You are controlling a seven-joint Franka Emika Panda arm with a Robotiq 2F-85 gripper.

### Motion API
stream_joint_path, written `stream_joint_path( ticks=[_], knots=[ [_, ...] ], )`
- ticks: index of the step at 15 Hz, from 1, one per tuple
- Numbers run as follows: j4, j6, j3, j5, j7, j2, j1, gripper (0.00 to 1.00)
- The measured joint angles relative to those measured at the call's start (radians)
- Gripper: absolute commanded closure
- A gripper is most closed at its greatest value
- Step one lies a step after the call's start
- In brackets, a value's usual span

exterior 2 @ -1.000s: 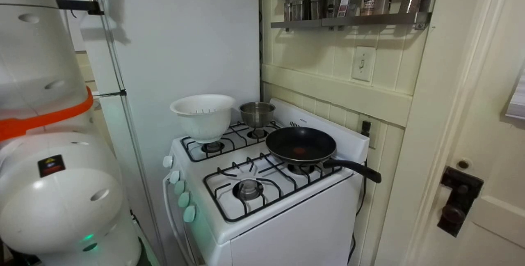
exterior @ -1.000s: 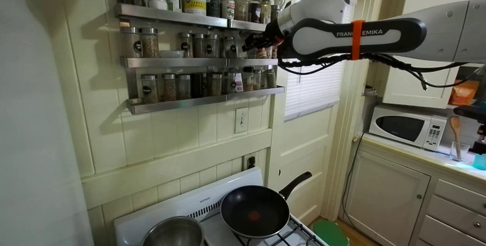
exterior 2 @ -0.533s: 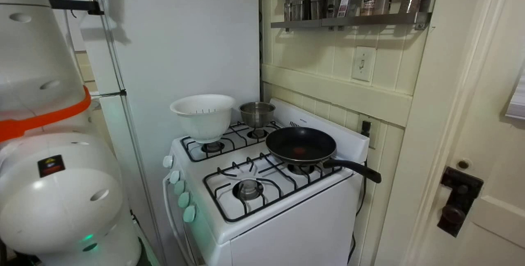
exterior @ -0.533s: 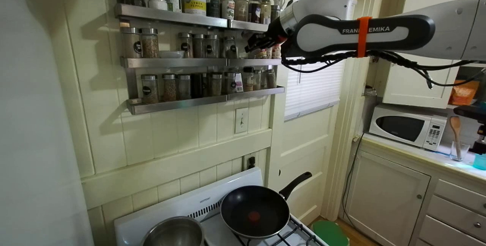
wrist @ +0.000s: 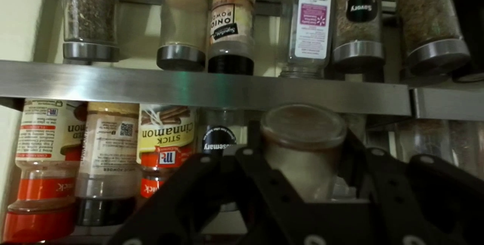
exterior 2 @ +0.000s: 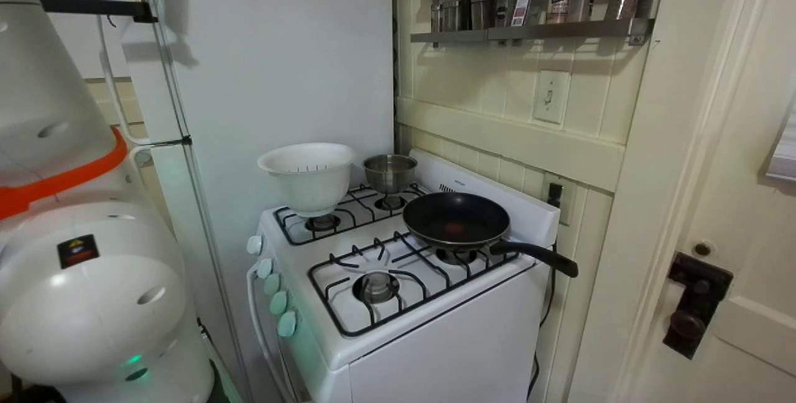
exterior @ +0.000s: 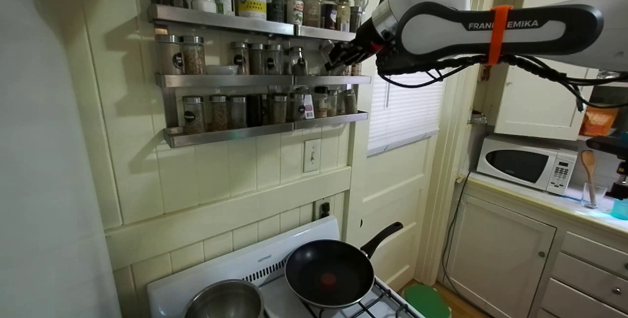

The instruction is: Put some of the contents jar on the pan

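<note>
Found the claw (wrist: 304,143) clamped on a jar (wrist: 302,173), with a finger (wrist: 355,158) along each side. Noted pale contents in the jar and a brownish rim at its round end in the wrist view. Seen tilted in an exterior view, partly hidden behind the claw. Unable to tell whether lidded. Located both in front of the middle shelf (exterior: 225,81), near the end toward the door (exterior: 392,180), higher than the pan (exterior 2: 457,219) and well apart from it.

Located the pan on a rear burner (exterior 2: 457,257) of the stove (exterior 2: 435,334), close to its back panel (exterior 2: 532,219), with the handle (exterior 2: 541,258) reaching past the side edge. Observed a red spot at the middle of its dark bowl. Noted in both exterior views a steel pot (exterior 2: 390,176) on the other rear burner, near the pan but apart. Noted a white colander (exterior 2: 308,194) over a front burner (exterior 2: 323,223), just beside the pot.

Recorded upside down in the wrist view: two rows of spice bottles (wrist: 168,135) with a steel rail (wrist: 204,88) between, including labels for cinnamon, rosemary, onion powder and savory. Noted on the counter (exterior: 571,205) a white microwave (exterior: 527,161) and, near it, a wooden spoon (exterior: 588,168) standing in a glass (exterior: 597,196).
</note>
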Motion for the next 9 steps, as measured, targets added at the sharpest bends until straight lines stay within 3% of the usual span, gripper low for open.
stream_joint_path(
  ticks=[4, 9],
  knots=[
    [-0.107, 0.015, -0.001, 0.112, -0.047, -0.088, 0.027, 0.77],
    [-0.314, 0.190, -0.021, 0.266, -0.174, -0.207, 0.111, 0.77]
  ],
)
